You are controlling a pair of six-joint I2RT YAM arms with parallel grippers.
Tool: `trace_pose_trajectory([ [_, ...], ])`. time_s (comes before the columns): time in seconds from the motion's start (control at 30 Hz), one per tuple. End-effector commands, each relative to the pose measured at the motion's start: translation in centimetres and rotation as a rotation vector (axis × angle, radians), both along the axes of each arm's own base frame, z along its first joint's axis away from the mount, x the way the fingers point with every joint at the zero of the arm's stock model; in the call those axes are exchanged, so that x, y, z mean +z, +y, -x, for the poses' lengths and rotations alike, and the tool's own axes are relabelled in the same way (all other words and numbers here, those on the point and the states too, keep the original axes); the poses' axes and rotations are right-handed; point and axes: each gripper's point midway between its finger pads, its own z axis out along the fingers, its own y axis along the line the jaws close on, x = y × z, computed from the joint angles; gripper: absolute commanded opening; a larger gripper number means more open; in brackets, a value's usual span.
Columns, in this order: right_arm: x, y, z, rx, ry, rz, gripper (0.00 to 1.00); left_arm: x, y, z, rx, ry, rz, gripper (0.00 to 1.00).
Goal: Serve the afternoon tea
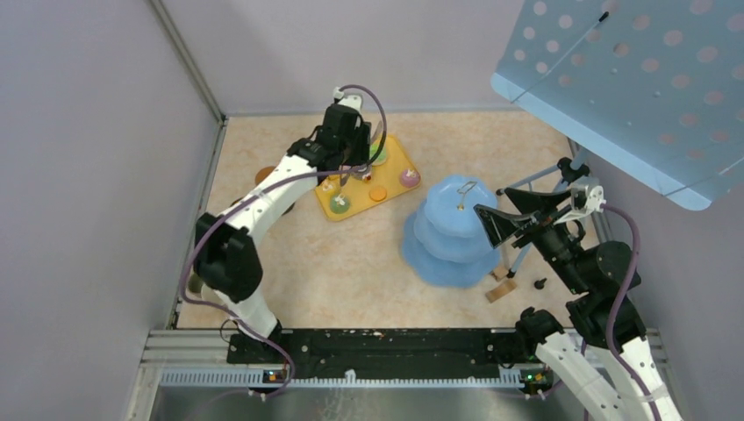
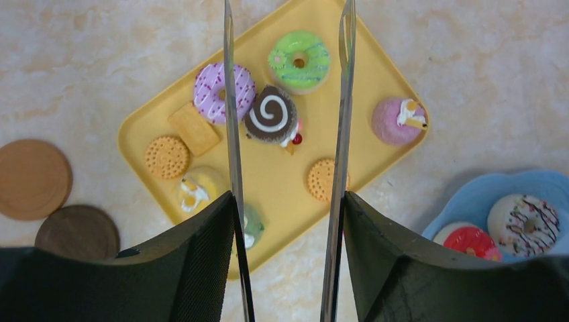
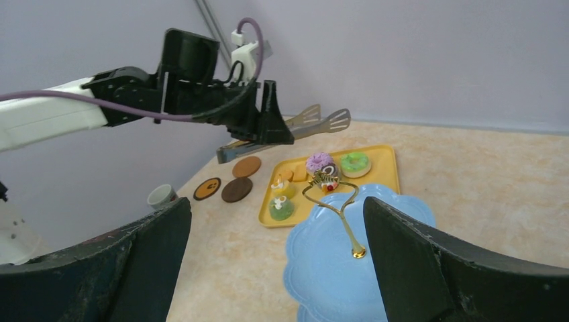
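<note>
My left gripper (image 2: 288,221) holds the metal tongs (image 2: 229,100) part open, one blade lying against each finger. The blades hang above the yellow tray (image 2: 376,80) and straddle a chocolate-swirl cupcake (image 2: 271,115). Around it lie a pink donut (image 2: 213,90), a green donut (image 2: 299,60), a pink cupcake (image 2: 397,121) and orange biscuits (image 2: 167,156). A red donut (image 2: 473,240) and a white donut (image 2: 527,225) sit on a tier of the pale-blue stand (image 1: 452,232). Open and empty, my right gripper (image 3: 278,261) hovers over the stand's top tier (image 3: 335,255).
Round brown coasters (image 2: 32,178) lie left of the tray, with a small grey mug (image 3: 161,196) near the wall. A blue perforated panel (image 1: 632,88) overhangs the right side. Small wooden blocks (image 1: 502,285) lie beside the stand's base.
</note>
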Motion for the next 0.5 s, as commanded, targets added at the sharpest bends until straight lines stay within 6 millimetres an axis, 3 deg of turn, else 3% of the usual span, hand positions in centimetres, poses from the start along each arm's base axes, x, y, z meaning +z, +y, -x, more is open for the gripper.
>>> trace_pose_trajectory([
  [0.0,1.2,-0.4,0.3,-0.011,-0.046,-0.017,0.97,-1.8,-1.1,-3.1,-0.005,0.057,-0.011,0.64],
  [0.17,1.2,-0.6,0.4,-0.019,-0.047,-0.008,0.97,-3.0,-2.0,-5.0,-0.018,0.063,-0.029,0.66],
  [0.47,1.1,-0.6,0.3,-0.022,-0.046,-0.007,0.97,-6.3,-2.6,-5.6,-0.055,0.118,-0.069,0.69],
])
